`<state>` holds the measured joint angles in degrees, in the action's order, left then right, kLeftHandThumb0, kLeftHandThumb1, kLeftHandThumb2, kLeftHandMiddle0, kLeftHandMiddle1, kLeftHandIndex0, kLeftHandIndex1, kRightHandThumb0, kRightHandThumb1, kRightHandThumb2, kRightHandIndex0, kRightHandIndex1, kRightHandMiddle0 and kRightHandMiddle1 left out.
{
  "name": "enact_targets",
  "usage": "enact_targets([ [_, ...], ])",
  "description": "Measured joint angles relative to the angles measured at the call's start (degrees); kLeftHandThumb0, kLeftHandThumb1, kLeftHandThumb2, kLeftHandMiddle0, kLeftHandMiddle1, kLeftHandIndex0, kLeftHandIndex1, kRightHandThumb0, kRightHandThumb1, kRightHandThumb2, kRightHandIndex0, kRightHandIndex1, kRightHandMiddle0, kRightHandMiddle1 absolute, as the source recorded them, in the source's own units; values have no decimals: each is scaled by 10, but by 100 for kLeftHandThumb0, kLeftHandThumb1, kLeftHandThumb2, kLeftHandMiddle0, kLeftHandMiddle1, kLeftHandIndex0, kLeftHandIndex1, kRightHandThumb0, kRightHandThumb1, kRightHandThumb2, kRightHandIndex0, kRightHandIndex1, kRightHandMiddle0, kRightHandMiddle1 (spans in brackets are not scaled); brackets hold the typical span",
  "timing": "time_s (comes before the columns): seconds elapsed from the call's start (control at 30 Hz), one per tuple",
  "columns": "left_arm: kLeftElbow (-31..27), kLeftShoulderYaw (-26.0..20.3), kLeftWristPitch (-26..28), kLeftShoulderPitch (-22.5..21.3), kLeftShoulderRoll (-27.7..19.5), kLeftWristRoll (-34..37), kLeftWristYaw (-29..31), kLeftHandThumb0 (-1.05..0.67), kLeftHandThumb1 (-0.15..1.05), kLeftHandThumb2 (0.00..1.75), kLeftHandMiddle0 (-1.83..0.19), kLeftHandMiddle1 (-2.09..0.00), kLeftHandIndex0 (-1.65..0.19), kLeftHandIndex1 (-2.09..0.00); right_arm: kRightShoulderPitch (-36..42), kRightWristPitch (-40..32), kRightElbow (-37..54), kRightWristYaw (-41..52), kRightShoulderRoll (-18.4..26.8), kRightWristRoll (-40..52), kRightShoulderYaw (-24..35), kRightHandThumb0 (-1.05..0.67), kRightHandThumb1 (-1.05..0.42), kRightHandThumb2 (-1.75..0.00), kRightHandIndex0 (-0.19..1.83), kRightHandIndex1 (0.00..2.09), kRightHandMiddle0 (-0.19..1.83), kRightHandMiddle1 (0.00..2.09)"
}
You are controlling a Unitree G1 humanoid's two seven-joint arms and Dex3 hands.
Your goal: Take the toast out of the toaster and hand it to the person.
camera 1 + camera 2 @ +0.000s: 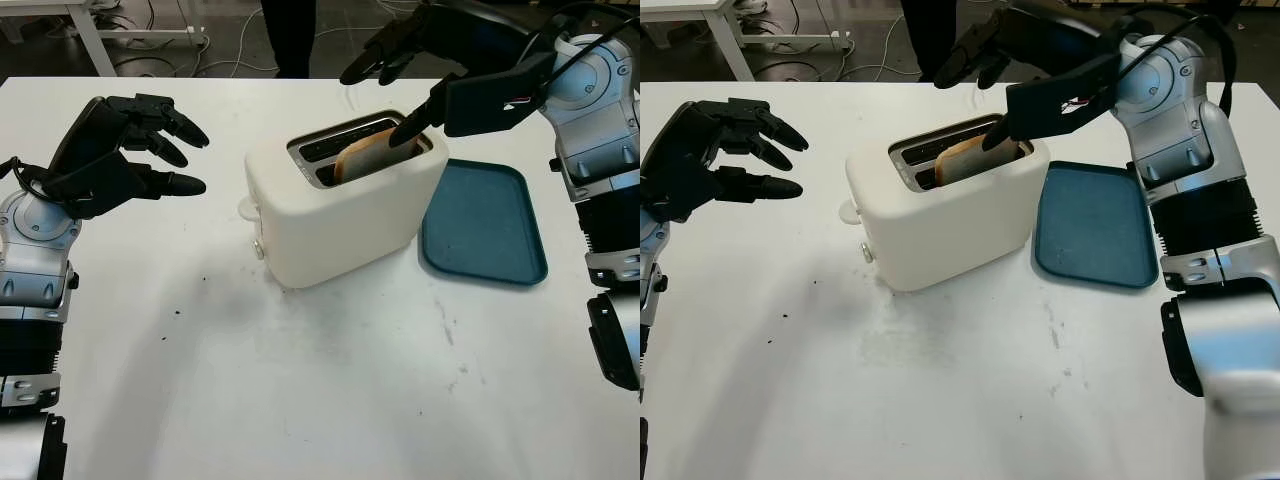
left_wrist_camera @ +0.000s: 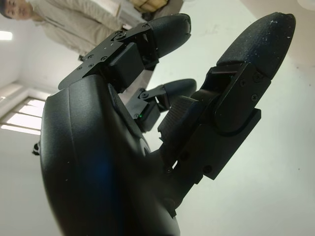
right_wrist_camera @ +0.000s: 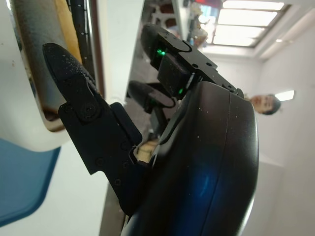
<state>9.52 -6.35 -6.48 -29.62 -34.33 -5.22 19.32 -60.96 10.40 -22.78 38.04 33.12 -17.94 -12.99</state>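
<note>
R hand (image 1: 400,75) is over the white toaster (image 1: 340,205), open, nothing gripped yet: thumb tip (image 1: 405,130) is by the toast's (image 1: 368,153) near face, the other fingers (image 1: 375,55) hover above the far side. L hand (image 1: 120,150) is parked in the air to the toaster's left, open, holding nothing. Toast sits in the near slot w/ its upper crust poking above the rim; the far slot looks vacant. Likely light, dry, stiff but crumbly, so pinch flat faces just below the crust w/ mild force and lift straight up. Teal tray (image 1: 485,225) lies beside the toaster on the white table (image 1: 300,380). Person (image 1: 290,35) stands at the far edge.
</note>
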Motion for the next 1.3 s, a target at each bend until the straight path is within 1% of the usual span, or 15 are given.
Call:
enact_targets([
  [0.13,0,0,0,0,0,0,0,-105,61,0,-84,-88,-83,-76,4,5,0,-8,-5,-13,-6,-50,-66,-1,58,76,84,5],
  [0.17,0,0,0,0,0,0,0,-105,61,0,-83,-88,-83,-76,4,11,-1,-13,-6,-18,-9,-52,-66,-1,63,87,85,6],
  [0.23,0,0,0,0,0,0,0,-105,61,0,-84,-88,-83,-76,4,25,-7,-21,-7,-26,-12,-52,-66,0,62,115,87,5],
  [0.27,0,0,0,0,0,0,0,-105,61,0,-84,-88,-83,-76,4,29,-11,-25,-7,-28,-13,-53,-66,0,63,122,88,5],
  [0.33,0,0,0,0,0,0,0,-105,60,0,-84,-88,-83,-76,4,29,-15,-26,-10,-29,-13,-50,-66,0,58,121,87,4],
  [0.37,0,0,0,0,0,0,0,-105,60,0,-83,-88,-83,-76,5,29,-16,-26,-12,-29,-13,-49,-65,0,57,114,88,4],
  [0.5,0,0,0,0,0,0,0,-105,61,0,-83,-88,-83,-76,11,28,-16,-26,-18,-29,-13,-45,-64,0,60,99,89,4],
  [0.6,0,0,0,0,0,0,0,-105,61,0,-83,-88,-83,-76,15,22,-15,-26,-18,-30,-13,-41,-63,0,61,94,91,4],
  [0.8,0,0,0,0,0,0,0,-105,61,0,-82,-90,-82,-77,23,19,-15,-20,-18,-30,-13,-39,-62,0,71,96,94,5],
  [0.97,0,0,0,1,0,0,0,-105,62,1,-82,-90,-82,-77,25,20,-16,-19,-18,-39,-24,-47,-64,0,77,85,97,5],
  [1.0,0,0,0,1,0,0,-1,-105,62,1,-82,-90,-82,-77,25,21,-16,-19,-18,-45,-28,-49,-64,0,79,90,98,5],
  [1.03,0,0,0,1,0,0,-2,-105,62,1,-82,-90,-82,-77,25,21,-17,-20,-18,-51,-31,-50,-64,0,79,101,98,4],
  [1.2,0,0,0,3,0,0,-5,-105,61,0,-83,-90,-83,-77,25,21,-17,-19,-18,-55,-34,-47,-63,0,80,111,99,3],
  [1.27,0,0,0,4,0,0,-5,-105,61,0,-82,-90,-83,-76,25,21,-18,-17,-18,-55,-34,-44,-63,0,77,113,100,4],
  [1.3,0,0,0,4,0,0,-5,-105,61,0,-82,-90,-82,-76,25,21,-19,-15,-18,-55,-34,-44,-63,0,77,118,100,3],
])
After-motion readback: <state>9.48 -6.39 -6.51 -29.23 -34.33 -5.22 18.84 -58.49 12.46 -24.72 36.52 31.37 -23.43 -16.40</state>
